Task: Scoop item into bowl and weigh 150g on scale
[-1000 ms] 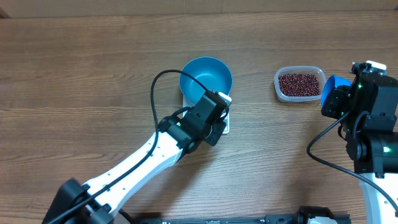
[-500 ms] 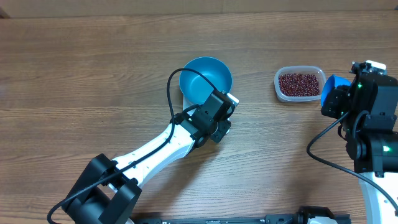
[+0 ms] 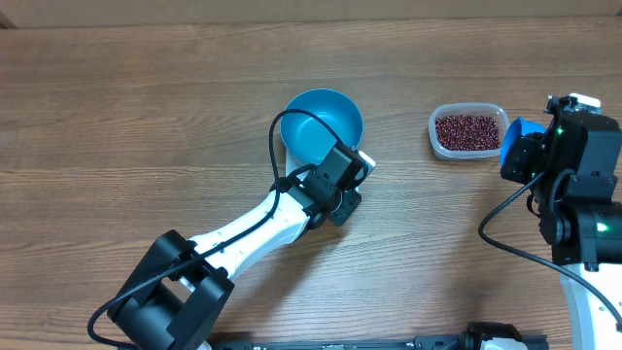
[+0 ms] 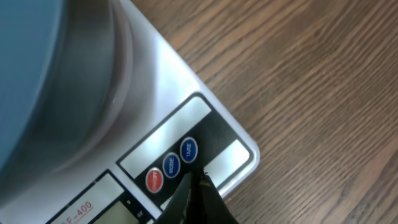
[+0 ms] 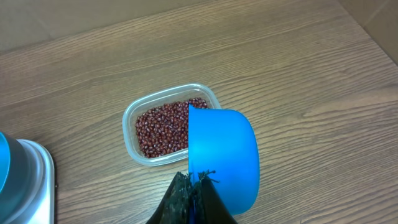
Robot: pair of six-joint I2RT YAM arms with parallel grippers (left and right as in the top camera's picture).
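The blue bowl (image 3: 322, 124) stands on the white scale (image 4: 186, 81), which the overhead view mostly hides under the bowl and my left arm. My left gripper (image 4: 194, 177) is shut and holds nothing; its tips rest on the scale's button strip just below the blue tare button (image 4: 188, 150). From overhead the left gripper (image 3: 348, 194) sits at the bowl's near right. The item, red-brown beans (image 5: 165, 127), fills a clear tub (image 3: 468, 130). My right gripper (image 5: 196, 177) is shut on a small blue scoop (image 5: 224, 155), right of the tub.
A red button (image 4: 153, 180) and a blue mode button (image 4: 171, 164) lie beside the tare button, with the display window at the frame's bottom left. The scale's corner (image 5: 37, 180) shows at the left in the right wrist view. Bare wood table surrounds everything.
My left arm has swung in, bringing its shut gripper a little right and down onto the scale's button edge. The right arm and scoop have stayed where they were.
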